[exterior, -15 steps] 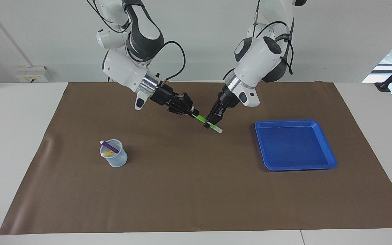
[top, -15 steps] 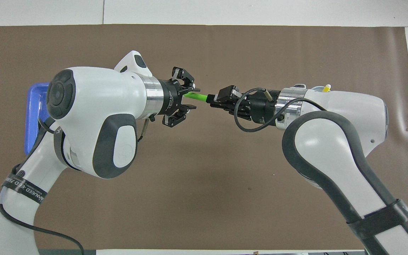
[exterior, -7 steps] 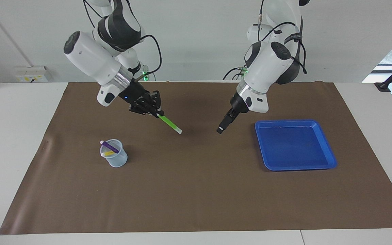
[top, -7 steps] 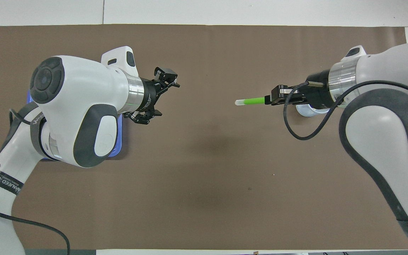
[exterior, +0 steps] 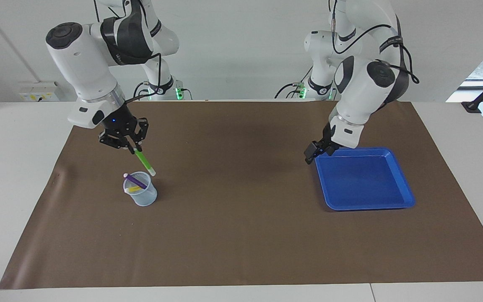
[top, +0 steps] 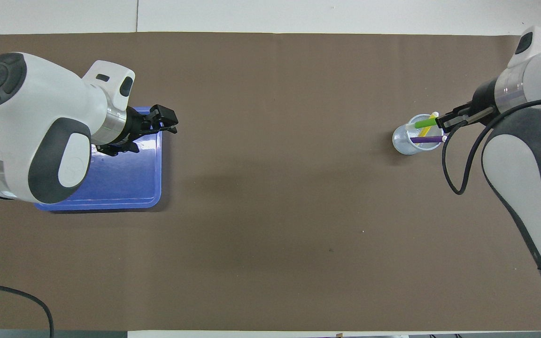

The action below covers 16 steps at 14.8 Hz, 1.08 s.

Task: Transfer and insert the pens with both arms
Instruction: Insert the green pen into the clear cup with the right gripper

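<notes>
Brown matting [exterior: 241, 235] covers the white table below a pale wall. Up in the air, the right gripper [exterior: 136, 150] pinches the green pen [exterior: 144, 162] by its upper end, its fingertips pressed tight on it; the pen slants down with its pale cap just over the rim of the plastic cup [exterior: 141, 195]. Inside that cup lean the purple pen [exterior: 136, 181] and the yellow pen [exterior: 134, 189]. At the left arm's end of the table, the left gripper [exterior: 311, 154] hangs over the edge of the blue tray [exterior: 405, 197], its jaws spread and holding nothing.
</notes>
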Available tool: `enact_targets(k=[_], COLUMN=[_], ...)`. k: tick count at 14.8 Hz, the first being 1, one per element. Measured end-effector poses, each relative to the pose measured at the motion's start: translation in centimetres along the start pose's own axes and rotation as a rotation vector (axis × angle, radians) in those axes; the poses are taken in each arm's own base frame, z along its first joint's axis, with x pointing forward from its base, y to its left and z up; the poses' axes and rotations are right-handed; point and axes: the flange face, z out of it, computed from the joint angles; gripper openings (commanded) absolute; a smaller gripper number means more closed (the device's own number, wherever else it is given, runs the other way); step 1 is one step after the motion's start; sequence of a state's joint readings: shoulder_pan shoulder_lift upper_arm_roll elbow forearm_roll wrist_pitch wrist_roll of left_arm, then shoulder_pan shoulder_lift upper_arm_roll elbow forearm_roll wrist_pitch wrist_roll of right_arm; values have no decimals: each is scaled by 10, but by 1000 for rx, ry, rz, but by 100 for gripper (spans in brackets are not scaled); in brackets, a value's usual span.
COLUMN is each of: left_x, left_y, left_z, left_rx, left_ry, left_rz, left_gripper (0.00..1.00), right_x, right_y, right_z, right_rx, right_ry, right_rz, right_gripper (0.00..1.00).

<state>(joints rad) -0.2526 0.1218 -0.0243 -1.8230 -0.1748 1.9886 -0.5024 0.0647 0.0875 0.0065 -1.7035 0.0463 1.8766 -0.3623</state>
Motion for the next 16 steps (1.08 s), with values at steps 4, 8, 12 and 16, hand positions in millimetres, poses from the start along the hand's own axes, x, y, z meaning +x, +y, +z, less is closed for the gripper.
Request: enact_targets(k=[4, 8, 12, 16], left_x=[18, 16, 9, 2], left_y=[-59, -96, -96, -106], left_z=[-34, -75, -124, -158], left_rx=[6, 58, 106, 117], left_ry=[-9, 10, 13, -35], left_rz=[110, 182, 232, 258], left_gripper=[100, 100, 100, 100], right_x=[-9, -24, -26, -25], right_y=[11, 30, 27, 27], right_z=[34, 64, 68, 43], right_rx=[-12, -13, -11, -13], right_ry=[-40, -46, -50, -46], right_rz=[-29, -29, -31, -32], right_gripper=[0, 14, 100, 100])
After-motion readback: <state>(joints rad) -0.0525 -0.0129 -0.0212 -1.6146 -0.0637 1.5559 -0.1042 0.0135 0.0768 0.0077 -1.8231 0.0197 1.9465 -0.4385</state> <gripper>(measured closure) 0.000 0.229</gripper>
